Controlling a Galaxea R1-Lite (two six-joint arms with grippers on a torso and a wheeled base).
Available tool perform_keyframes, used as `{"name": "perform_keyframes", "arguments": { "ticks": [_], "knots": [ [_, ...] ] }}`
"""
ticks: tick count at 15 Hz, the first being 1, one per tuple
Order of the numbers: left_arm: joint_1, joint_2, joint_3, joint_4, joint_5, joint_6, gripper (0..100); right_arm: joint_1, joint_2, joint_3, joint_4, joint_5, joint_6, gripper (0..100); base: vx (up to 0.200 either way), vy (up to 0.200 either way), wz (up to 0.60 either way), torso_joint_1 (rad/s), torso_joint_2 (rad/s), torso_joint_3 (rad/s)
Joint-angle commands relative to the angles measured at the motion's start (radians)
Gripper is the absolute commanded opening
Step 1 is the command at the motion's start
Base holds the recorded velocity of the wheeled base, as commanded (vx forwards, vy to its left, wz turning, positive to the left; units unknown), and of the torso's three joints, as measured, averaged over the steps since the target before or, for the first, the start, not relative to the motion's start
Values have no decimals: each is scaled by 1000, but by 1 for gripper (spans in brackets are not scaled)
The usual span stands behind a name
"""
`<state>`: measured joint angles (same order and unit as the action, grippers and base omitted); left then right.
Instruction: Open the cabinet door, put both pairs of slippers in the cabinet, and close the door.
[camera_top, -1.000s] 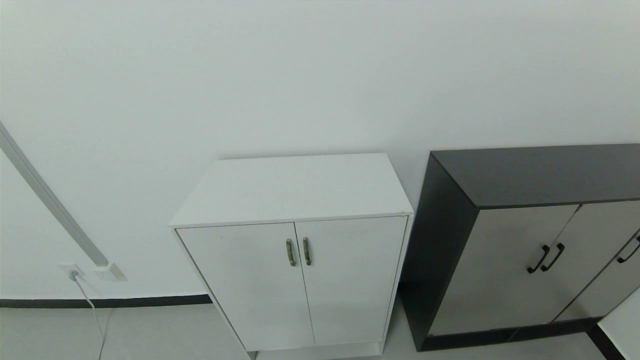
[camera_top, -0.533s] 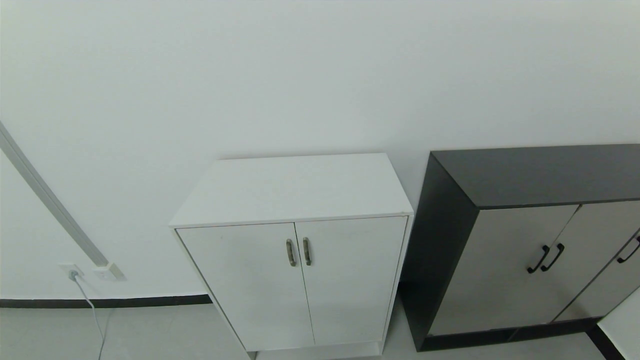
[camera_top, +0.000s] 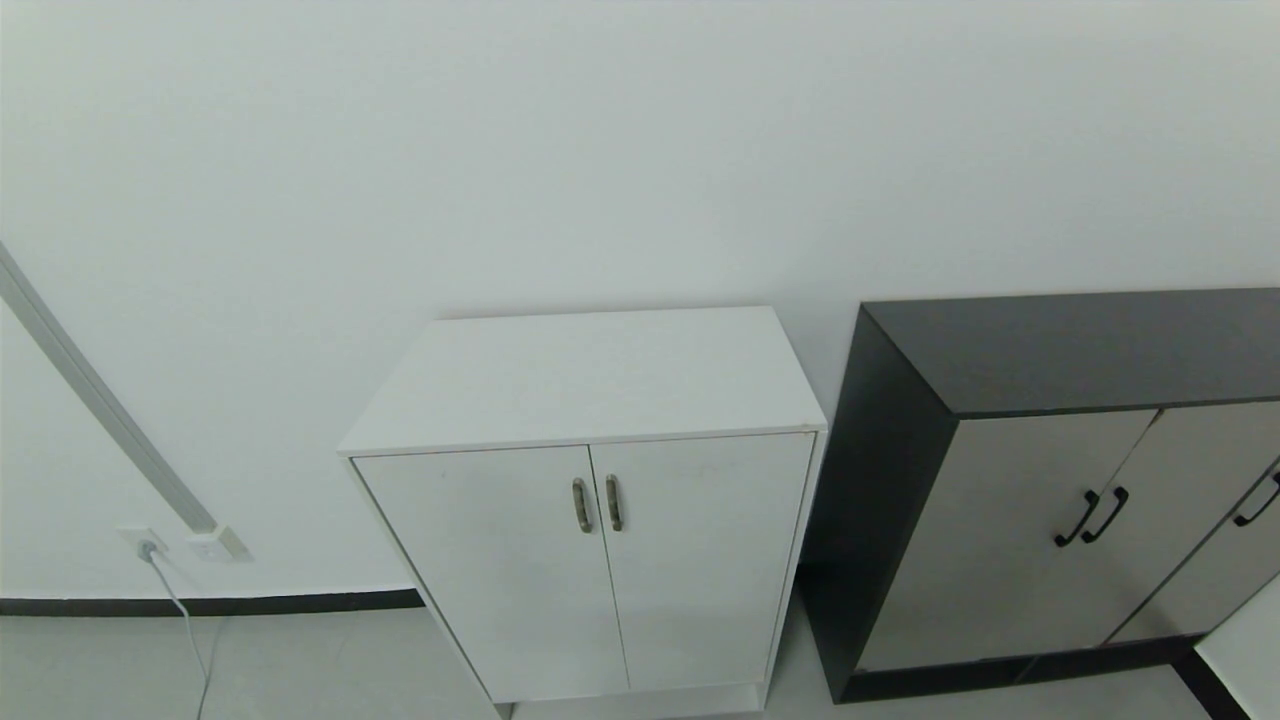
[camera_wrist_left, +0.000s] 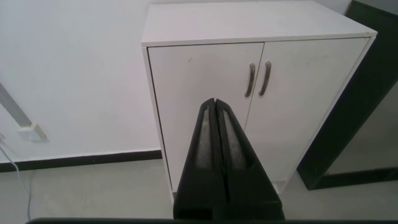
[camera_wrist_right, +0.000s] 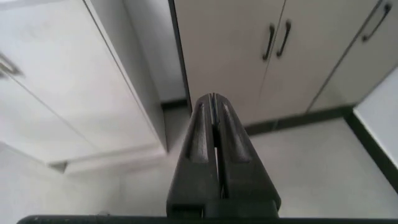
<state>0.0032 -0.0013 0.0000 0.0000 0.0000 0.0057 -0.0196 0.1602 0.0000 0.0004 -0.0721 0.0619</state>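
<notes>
Cabinet (camera_top: 590, 380): white, two-door unit standing against the wall at lower centre of the head view. Both doors are closed. The left-door handle (camera_top: 581, 504) and right-door handle (camera_top: 613, 502) stand upright, side by side at the centre seam. A black cabinet (camera_top: 1050, 350) with grey doors stands just beside it at lower right. A wall socket (camera_top: 148, 546) with a plugged-in cable sits at lower left.

Left gripper (camera_wrist_left: 215, 104): fingers pressed together, holding nothing, facing the white doors.

Right gripper (camera_wrist_right: 213, 99): fingers pressed together, holding nothing, over the floor near both cabinet bases.
</notes>
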Motion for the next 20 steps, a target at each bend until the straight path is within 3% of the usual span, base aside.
{"name": "perform_keyframes", "arguments": {
  "ticks": [1,6,20],
  "knots": [
    [0,1,0,0,0,0,0,30,-142,0,0,3,-1,0,0,0,0,0,0,0],
    [0,1,0,0,0,0,0,20,-159,0,-10,-40,24,0,0,0,0,0,0,0],
    [0,1,0,0,0,-3,0,20,-159,0,-8,-32,15,0,0,0,0,0,0,0]
  ]
}}
